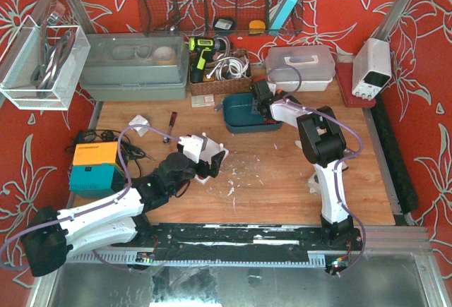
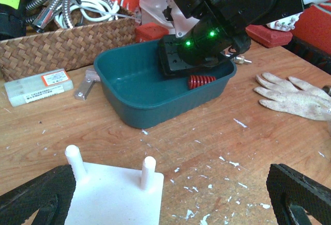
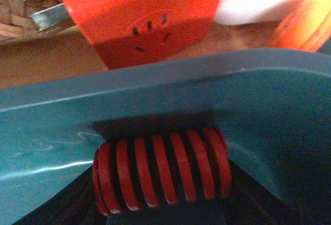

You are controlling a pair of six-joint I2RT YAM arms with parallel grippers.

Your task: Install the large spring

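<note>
Left wrist view: one red spring [image 2: 201,81] lies in one teal tray [image 2: 132,108] at the right gripper [image 2: 178,67], whose grip I cannot tell. The left gripper [image 2: 165,199] stands wide over one white base [image 2: 114,201] with two pegs.

Spring [image 3: 160,170] red; tray [image 2: 155,106] teal; peg plate [image 2: 116,199] white; basket [image 2: 67,41] tan weave; wall [image 1: 424,123] red, white flowers.

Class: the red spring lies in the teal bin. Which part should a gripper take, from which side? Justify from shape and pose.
Grip the red spring across its middle coils, coming from above. It lies on its side on the floor of the teal bin, whose walls block a sideways approach; gripping end to end would probably compress it.
</note>
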